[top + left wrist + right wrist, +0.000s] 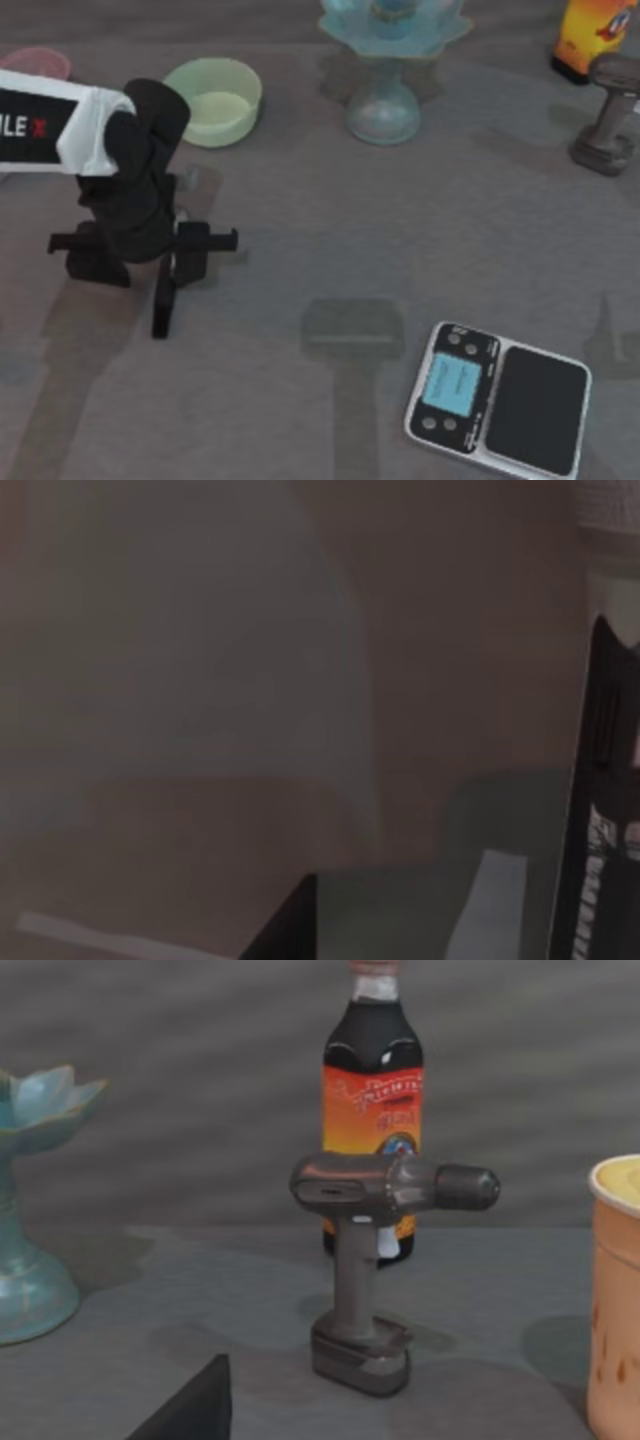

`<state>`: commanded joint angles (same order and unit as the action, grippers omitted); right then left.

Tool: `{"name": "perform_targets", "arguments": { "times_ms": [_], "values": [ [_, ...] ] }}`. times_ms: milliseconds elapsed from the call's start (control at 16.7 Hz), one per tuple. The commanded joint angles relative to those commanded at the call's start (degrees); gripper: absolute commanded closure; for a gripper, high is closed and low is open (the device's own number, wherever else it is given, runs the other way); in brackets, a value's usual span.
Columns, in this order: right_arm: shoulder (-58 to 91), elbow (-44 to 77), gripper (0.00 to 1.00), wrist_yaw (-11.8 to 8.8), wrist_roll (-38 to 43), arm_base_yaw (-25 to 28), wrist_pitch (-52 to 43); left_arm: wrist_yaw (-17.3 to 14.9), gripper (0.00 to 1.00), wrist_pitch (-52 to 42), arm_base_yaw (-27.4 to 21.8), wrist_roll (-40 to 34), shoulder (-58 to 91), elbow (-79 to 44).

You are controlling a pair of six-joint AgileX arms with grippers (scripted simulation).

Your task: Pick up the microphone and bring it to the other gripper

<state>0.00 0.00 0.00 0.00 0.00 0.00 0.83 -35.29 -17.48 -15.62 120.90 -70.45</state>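
The microphone (pixel 162 305) lies on the table at the left, its slim black handle pointing toward the front edge. Its head end is hidden under my left arm. My left gripper (pixel 145 250) hangs low over it, open, with the handle beneath and close to the finger nearer the table's middle. In the left wrist view the microphone (pixel 605 810) runs along the picture's edge, and one dark fingertip (pixel 295 925) shows apart from it. The right arm is outside the top view. Its wrist view shows one fingertip (pixel 200 1405) with nothing against it.
A green bowl (pixel 213 100) and a pink bowl (pixel 35 62) stand behind the left arm. At the back are a blue lotus stand (pixel 385 60), a sauce bottle (pixel 595 35) and a grey cordless drill (pixel 610 110). A digital scale (pixel 500 400) lies front right.
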Motion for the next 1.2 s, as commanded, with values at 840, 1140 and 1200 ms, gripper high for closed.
{"name": "perform_targets", "arguments": {
  "times_ms": [840, 1140, 1200],
  "values": [
    [0.0, 0.0, 0.0, 0.0, 0.0, 0.0, 0.0, -1.6, 1.0, 4.7, 0.1, 2.1, -4.5, 0.0],
    [0.0, 0.0, 0.0, 0.0, 0.0, 0.0, 0.0, -9.1, 1.0, 23.2, 0.7, 5.5, -8.0, 4.5],
    [0.0, 0.0, 0.0, 0.0, 0.0, 0.0, 0.0, -11.0, 1.0, 27.7, 0.9, 6.3, -9.0, 5.9]
  ]
}}
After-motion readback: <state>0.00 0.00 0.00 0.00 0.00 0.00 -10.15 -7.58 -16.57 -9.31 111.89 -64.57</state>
